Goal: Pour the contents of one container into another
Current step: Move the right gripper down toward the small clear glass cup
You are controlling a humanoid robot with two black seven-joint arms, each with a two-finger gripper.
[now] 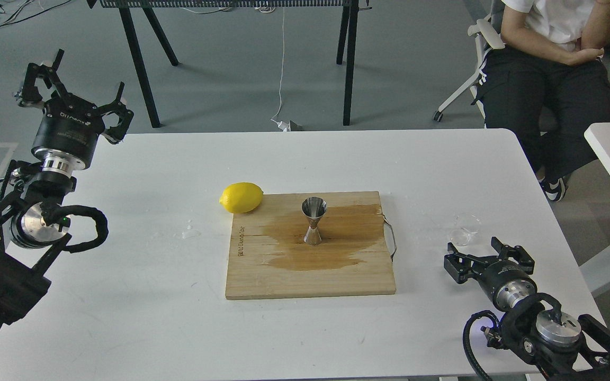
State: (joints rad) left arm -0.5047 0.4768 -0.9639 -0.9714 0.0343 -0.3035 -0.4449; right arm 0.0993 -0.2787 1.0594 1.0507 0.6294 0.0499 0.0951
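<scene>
The tiny clear glass cup (464, 229) stands on the white table to the right of the wooden board, nearly invisible. The steel jigger (313, 220) stands upright in the middle of the wooden cutting board (262, 280), on a dark wet stain. My right gripper (487, 255) is open, low over the table just in front of the cup and apart from it, with nothing between its fingers. My left gripper (72, 90) is open and raised at the far left edge of the table, holding nothing.
A yellow lemon (241, 197) lies at the board's far left corner. A small water puddle (189, 232) sits left of the board. A metal handle (391, 238) sticks out of the board's right side. A seated person (554, 58) is behind the table's right corner.
</scene>
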